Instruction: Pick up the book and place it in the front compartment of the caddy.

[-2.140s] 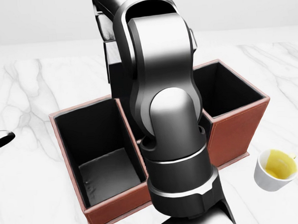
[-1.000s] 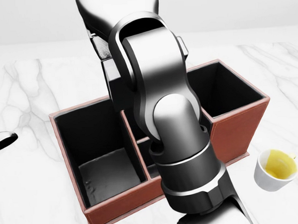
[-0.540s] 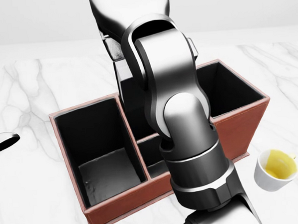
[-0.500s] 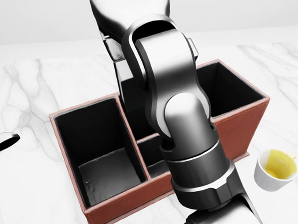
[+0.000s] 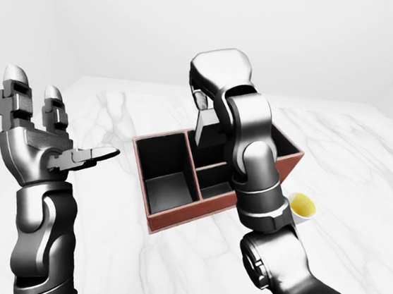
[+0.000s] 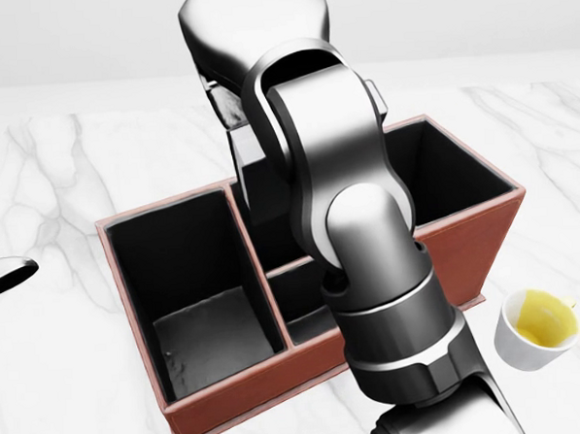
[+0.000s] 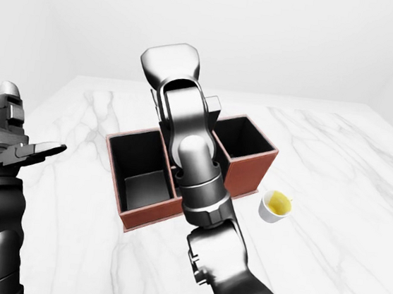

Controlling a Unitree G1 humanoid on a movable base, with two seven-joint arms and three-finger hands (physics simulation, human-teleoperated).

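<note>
While the right hand (image 5: 219,75) hangs bent over the middle of the caddy (image 5: 167,215), a dark upright slab, apparently the book (image 5: 206,128), stands just under it above the middle compartments; whether the fingers pinch it cannot be told. Left hand (image 5: 37,143) is raised at the left of the left-eye view, fingers spread, holding nothing. A white cup (image 6: 539,328) with a yellow inside sits on the tabletop (image 6: 65,384) just right of the caddy.

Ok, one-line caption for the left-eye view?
Right hand holds the dark book over the red caddy; left hand raised open.
</note>
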